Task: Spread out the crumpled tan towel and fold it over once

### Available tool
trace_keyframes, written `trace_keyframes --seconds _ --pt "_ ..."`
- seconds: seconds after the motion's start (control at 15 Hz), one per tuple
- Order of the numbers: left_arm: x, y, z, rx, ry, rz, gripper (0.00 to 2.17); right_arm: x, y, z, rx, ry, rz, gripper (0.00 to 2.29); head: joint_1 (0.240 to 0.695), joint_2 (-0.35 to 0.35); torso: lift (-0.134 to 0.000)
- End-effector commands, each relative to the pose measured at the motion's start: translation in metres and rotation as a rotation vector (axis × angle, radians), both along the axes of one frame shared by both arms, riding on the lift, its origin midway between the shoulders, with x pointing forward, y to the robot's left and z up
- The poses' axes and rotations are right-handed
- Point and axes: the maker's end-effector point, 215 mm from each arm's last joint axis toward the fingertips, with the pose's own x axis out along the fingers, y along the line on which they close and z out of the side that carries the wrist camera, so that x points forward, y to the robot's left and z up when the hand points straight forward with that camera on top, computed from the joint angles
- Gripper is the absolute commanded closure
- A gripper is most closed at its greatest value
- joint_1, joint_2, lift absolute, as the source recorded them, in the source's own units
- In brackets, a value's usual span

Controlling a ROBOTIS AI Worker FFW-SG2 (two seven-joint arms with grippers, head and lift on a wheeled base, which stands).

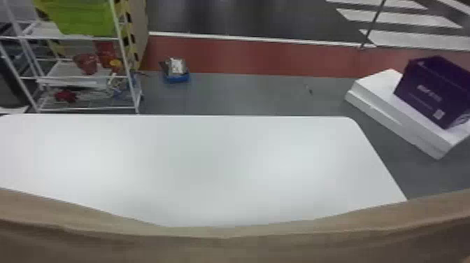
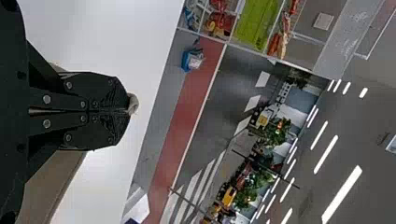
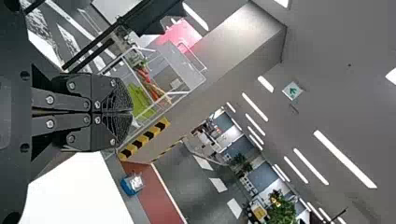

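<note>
The tan towel (image 1: pixel 223 241) stretches across the whole bottom of the head view, close to the camera, its upper edge sagging in the middle and rising at both sides. In the left wrist view my left gripper (image 2: pixel 128 111) is shut on the towel; a small tuft of cloth (image 2: pixel 133 103) pokes out at its tips, and more towel (image 2: pixel 56 182) hangs behind it. My right gripper (image 3: pixel 130 112) has its fingers together in the right wrist view, shut on the towel, with brownish cloth behind it. The towel's lower part is hidden.
A white table (image 1: pixel 209 157) lies beyond the towel. A wire shelf (image 1: pixel 87 77) with a green bin stands past its far left side, a blue container (image 1: pixel 177 77) on the floor behind. A purple box (image 1: pixel 433 91) rests on a white box (image 1: pixel 388 105) at right.
</note>
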Motion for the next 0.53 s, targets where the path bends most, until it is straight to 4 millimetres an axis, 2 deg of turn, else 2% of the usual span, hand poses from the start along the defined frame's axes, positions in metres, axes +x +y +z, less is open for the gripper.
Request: trace_keyframes --seconds 0.0,0.13,0.33,0.47 --pt "-0.01 0.008 0.02 0.007 -0.052 0.024 1.35 -0.007 0.001 0.002 0.021 0.0 0.005 1.77 0.695 -0.121 -0.124" --pt "-0.017 0.012 0.031 0.018 -0.076 0.033 1.35 -0.012 -0.002 0.005 0.025 -0.011 -0.005 1.77 0.695 -0.108 -0.124" --pt "-0.019 0.01 0.034 0.025 -0.082 0.032 1.35 -0.013 -0.013 0.0 0.035 -0.003 -0.035 1.77 0.695 -0.106 -0.124" --pt "-0.019 0.007 0.034 0.032 -0.08 0.028 1.35 0.003 -0.025 -0.017 0.043 0.039 -0.072 1.77 0.695 -0.121 -0.124"
